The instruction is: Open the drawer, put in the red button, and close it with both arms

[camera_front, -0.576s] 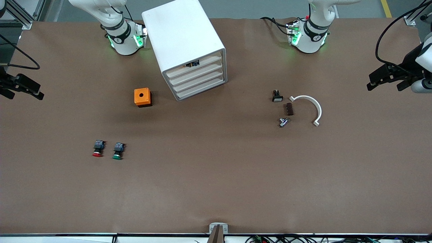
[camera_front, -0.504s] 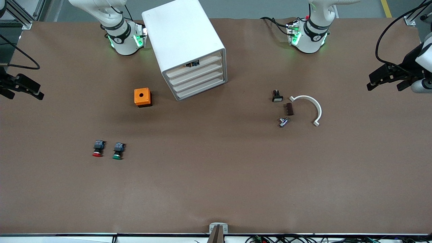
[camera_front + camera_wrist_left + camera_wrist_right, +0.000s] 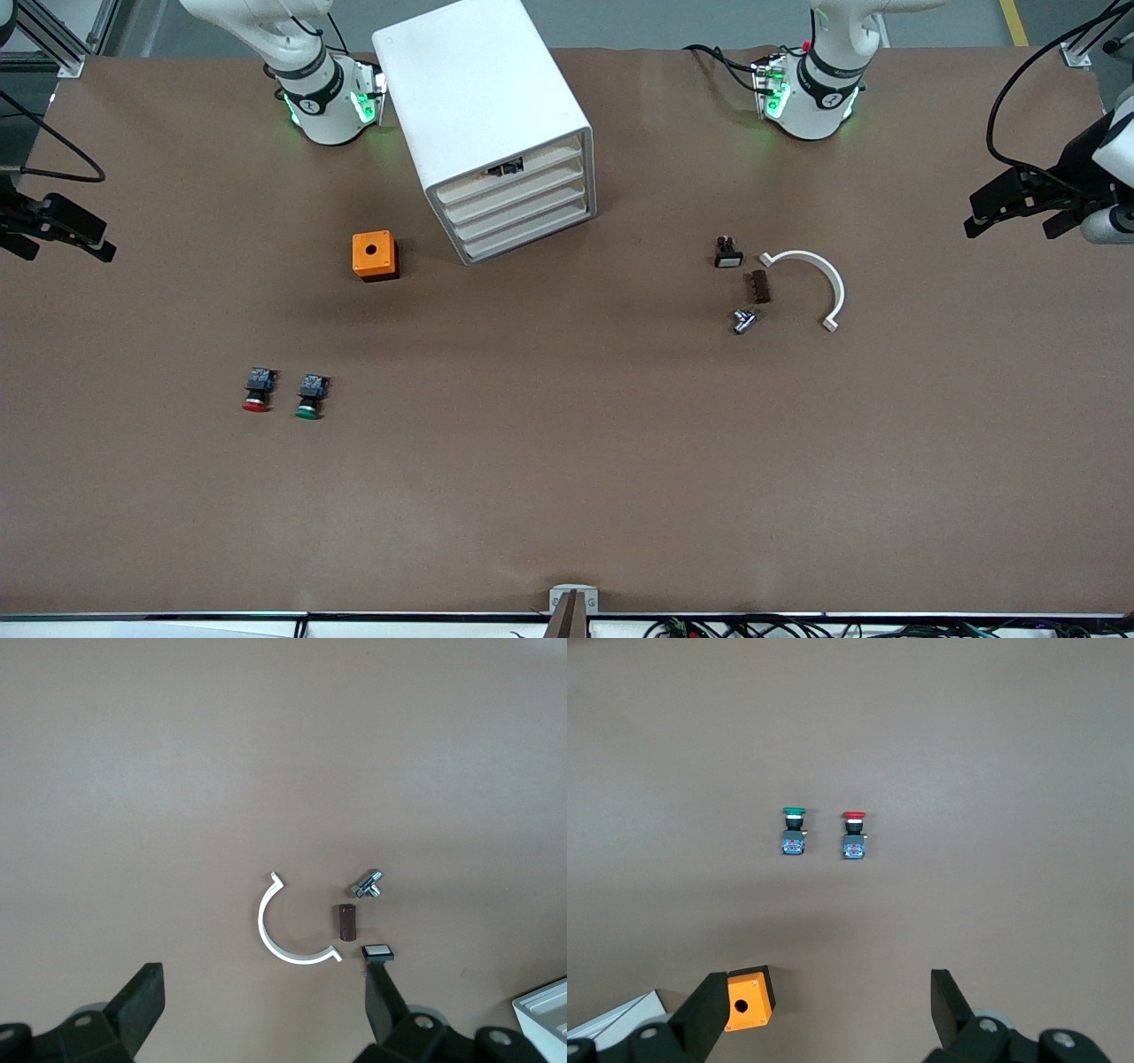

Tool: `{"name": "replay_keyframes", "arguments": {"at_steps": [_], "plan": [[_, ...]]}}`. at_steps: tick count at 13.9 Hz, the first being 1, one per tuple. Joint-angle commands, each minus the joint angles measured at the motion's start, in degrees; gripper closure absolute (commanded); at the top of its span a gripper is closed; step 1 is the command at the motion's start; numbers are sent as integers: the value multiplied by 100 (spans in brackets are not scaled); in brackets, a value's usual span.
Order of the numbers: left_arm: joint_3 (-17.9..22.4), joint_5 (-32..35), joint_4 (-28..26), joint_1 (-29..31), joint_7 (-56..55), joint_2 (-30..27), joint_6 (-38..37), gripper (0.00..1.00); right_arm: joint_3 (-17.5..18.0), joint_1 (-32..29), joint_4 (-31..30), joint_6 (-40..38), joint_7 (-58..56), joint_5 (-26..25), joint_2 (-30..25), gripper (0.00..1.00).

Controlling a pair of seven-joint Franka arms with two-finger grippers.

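The white cabinet (image 3: 483, 106) stands between the two arm bases, its four drawer fronts all shut. The drawer (image 3: 514, 192) is the second front from the top. The red button (image 3: 257, 391) (image 3: 853, 835) lies on its side toward the right arm's end of the table, beside a green-capped one (image 3: 309, 397) (image 3: 794, 831). My right gripper (image 3: 69, 248) (image 3: 828, 979) hangs open and empty over the table's edge at its own end. My left gripper (image 3: 1010, 230) (image 3: 264, 979) hangs open and empty at the other end.
An orange box with a hole (image 3: 374, 255) (image 3: 747, 998) sits beside the cabinet, between it and the buttons. Toward the left arm's end lie a white arc-shaped clip (image 3: 815, 279) (image 3: 288, 930), a small black switch (image 3: 728, 255), a brown block (image 3: 759, 286) and a metal fitting (image 3: 744, 321).
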Motion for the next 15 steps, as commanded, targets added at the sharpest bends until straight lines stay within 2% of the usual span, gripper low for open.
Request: {"name": "replay_keyframes", "arguments": {"at_steps": [1,4,8,12,15], "plan": [[8,88,63,9,-14,-16,-176,0,47,-47,8,-15,-32,-34,32,0],[-1,88,46,-34,-76,220,-272,0,56,-20,-18,99,-23,-16,224,0],[-18,88,55,-96,-111,651,-264,0,56,-29,-333,643,-23,-16,444,0],[-334,114,46,-113,-513,1380,-273,0,47,-38,-816,1363,-32,-16,717,0],[-580,89,107,-192,-1128,1758,-290,0,47,-47,-1413,2267,-32,-16,875,0]]}}
